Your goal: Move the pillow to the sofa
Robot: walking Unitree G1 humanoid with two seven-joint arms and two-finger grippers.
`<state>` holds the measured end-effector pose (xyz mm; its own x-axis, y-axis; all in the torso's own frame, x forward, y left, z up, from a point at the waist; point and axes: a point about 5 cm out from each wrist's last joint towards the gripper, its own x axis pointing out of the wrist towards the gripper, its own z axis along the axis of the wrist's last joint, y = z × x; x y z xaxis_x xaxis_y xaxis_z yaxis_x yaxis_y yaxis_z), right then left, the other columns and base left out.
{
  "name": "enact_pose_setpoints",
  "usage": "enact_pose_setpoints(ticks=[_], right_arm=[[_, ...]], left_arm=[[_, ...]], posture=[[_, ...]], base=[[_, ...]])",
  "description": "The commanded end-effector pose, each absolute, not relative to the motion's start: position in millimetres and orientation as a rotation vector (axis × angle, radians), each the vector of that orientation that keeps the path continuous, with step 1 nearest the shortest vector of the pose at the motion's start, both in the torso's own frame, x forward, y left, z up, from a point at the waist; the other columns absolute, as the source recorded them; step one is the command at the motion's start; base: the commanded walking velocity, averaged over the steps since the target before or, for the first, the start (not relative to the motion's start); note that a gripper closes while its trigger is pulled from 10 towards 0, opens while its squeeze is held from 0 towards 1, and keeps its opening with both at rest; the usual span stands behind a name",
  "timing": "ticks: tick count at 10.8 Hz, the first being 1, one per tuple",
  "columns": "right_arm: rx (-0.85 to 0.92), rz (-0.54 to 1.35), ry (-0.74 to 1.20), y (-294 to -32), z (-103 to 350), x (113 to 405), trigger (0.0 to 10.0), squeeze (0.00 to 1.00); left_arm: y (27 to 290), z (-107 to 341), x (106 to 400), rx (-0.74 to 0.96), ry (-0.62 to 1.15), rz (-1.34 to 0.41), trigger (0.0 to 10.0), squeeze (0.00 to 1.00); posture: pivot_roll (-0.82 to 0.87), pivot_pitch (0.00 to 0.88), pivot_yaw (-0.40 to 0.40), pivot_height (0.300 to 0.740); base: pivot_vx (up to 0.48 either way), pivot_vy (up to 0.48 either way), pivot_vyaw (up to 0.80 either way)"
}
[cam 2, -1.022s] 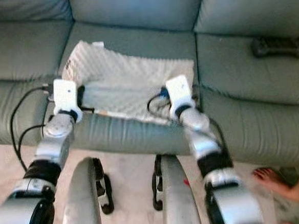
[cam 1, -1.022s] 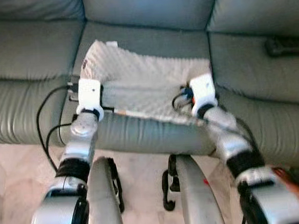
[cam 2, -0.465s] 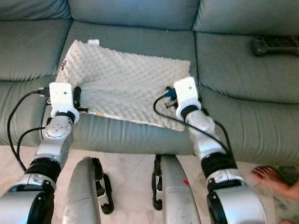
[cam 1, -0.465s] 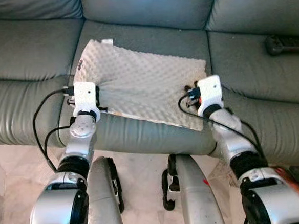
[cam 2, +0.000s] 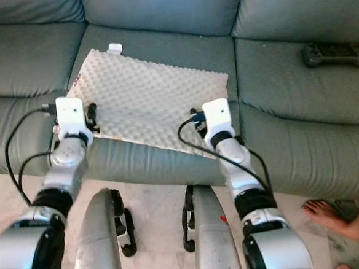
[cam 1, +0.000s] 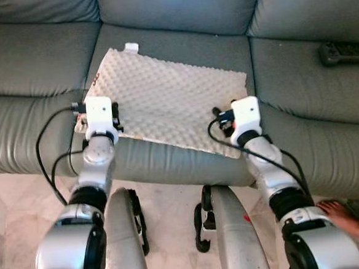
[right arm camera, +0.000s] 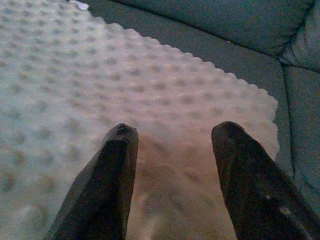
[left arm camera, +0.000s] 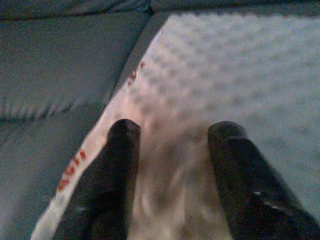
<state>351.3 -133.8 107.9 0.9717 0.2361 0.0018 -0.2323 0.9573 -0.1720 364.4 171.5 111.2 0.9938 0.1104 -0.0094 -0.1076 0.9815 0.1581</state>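
- Since both tools stand with their fingers spread wide and nothing gripped between them, the pillow (cam 1: 164, 98) lies free on the sofa seat; the left tool (left arm camera: 172, 150) and right tool (right arm camera: 172, 145) sit at its near edge, one toward each near corner.
- Just ahead of the fingers, the pillow is a flat, bumpy, egg-crate sort of pad, off-white, with a small tag at its far corner. It looks light, soft and floppy, likely to sag or fold if lifted by one side, so a hold at two edges together would suit it; the nubbly cover should not slip.
- Its near edge hangs slightly over the seat front.
- Beyond the right tool, well apart on the next cushion, a dark game controller (cam 1: 344, 53) lies clear of the pillow.
- Farther still, the grey-green sofa (cam 1: 32, 52) backrest rises behind; nothing crowds the pad.
- Behind the right arm, a person's bare foot (cam 2: 324, 213) rests on the floor.
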Motion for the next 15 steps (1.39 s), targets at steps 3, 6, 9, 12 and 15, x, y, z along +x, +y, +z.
enact_pose_setpoints(ticks=[3, 6, 9, 12, 15], right_arm=[[-0.115, 0.289, -0.009, -121, 103, 345, 10.0, 1.0], [-0.08, 0.49, 0.084, -99, 93, 339, 10.0, 1.0], [-0.165, 0.483, 0.237, -116, 68, 326, 10.0, 1.0], [-0.176, 0.397, 0.186, -139, 75, 329, 10.0, 1.0], [-0.159, 0.333, -0.056, -129, 116, 342, 10.0, 1.0]], left_arm=[[173, 92, 348, 0.148, 0.055, 0.125, 10.0, 1.0], [183, 120, 351, 0.137, -0.057, 0.169, 10.0, 1.0], [194, 138, 348, 0.145, -0.112, 0.213, 10.0, 1.0], [197, 139, 346, 0.168, -0.099, 0.219, 10.0, 0.0], [200, 146, 343, 0.164, -0.118, 0.215, 10.0, 0.0]], posture=[[-0.07, 0.372, -0.068, 0.627], [-0.05, 0.368, -0.066, 0.627], [-0.05, 0.366, -0.061, 0.627], [-0.05, 0.358, -0.051, 0.627], [-0.03, 0.334, -0.054, 0.627]], base=[[0.0, 0.0, 0.0], [0.0, 0.0, 0.0], [0.0, 0.0, 0.0], [0.0, 0.0, 0.0], [0.0, 0.0, 0.0]])
